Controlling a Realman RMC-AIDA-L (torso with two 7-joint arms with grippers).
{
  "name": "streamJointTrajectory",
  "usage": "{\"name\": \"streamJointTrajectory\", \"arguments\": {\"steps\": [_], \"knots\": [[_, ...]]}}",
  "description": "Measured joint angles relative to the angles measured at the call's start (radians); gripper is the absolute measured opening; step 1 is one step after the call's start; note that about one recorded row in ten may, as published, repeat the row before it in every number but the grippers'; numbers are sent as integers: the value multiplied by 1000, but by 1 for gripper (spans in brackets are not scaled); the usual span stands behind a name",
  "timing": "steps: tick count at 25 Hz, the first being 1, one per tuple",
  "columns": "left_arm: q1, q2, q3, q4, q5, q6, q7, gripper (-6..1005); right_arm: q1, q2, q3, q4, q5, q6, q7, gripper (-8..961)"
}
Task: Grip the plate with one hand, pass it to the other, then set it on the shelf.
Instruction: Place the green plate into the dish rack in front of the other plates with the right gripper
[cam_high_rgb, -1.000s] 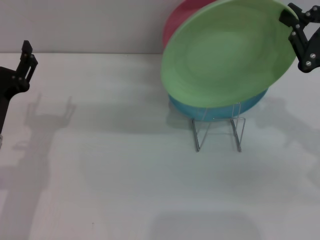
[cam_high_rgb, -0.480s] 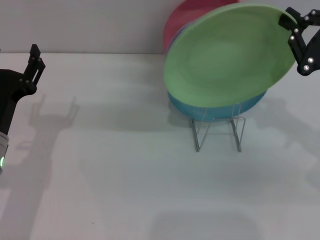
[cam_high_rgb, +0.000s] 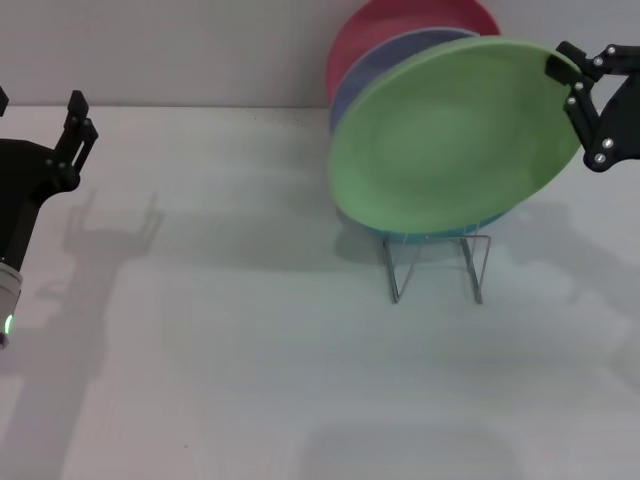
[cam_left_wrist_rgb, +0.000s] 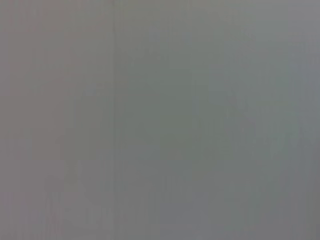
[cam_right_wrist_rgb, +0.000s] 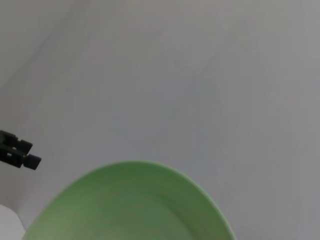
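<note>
The light-green plate (cam_high_rgb: 450, 135) hangs tilted, its face toward me, just above the wire shelf (cam_high_rgb: 435, 265) and in front of the other plates. My right gripper (cam_high_rgb: 562, 68) is shut on the plate's upper right rim. The plate's rim also shows in the right wrist view (cam_right_wrist_rgb: 130, 205). My left gripper (cam_high_rgb: 72, 125) is open and empty, far to the left above the table; it shows small in the right wrist view (cam_right_wrist_rgb: 17, 152). The left wrist view is plain grey.
A lavender plate (cam_high_rgb: 395, 60) and a red plate (cam_high_rgb: 400, 22) stand behind the green one. A sliver of a turquoise plate (cam_high_rgb: 480, 226) shows under its lower edge. The white table (cam_high_rgb: 250, 350) spreads in front, with a wall behind.
My right gripper has lowered the green plate toward the shelf, uncovering the lavender and red plates behind and hiding most of the turquoise one. My left arm has shifted slightly right.
</note>
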Motion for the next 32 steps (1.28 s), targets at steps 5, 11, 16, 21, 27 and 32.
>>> {"name": "streamJointTrajectory", "arguments": {"steps": [5,11,16,21,27,32], "knots": [[-11,2,2,13,2,-5,0,813,9,1,-1,-8,-24,-3,-18,32],[-25,3,9,28,2,-5,-1,813,20,0,1,-25,-28,-12,-36,33],[-36,3,9,36,2,-5,-2,813,18,2,9,-40,-28,-30,-57,32],[-43,3,11,41,2,-5,-2,813,16,3,11,-60,-28,-31,-57,31],[-45,3,13,42,2,-10,-2,813,12,5,11,-79,-28,-27,-74,30],[-45,3,20,42,2,-12,-2,813,11,5,8,-109,-27,-29,-97,30]]}}
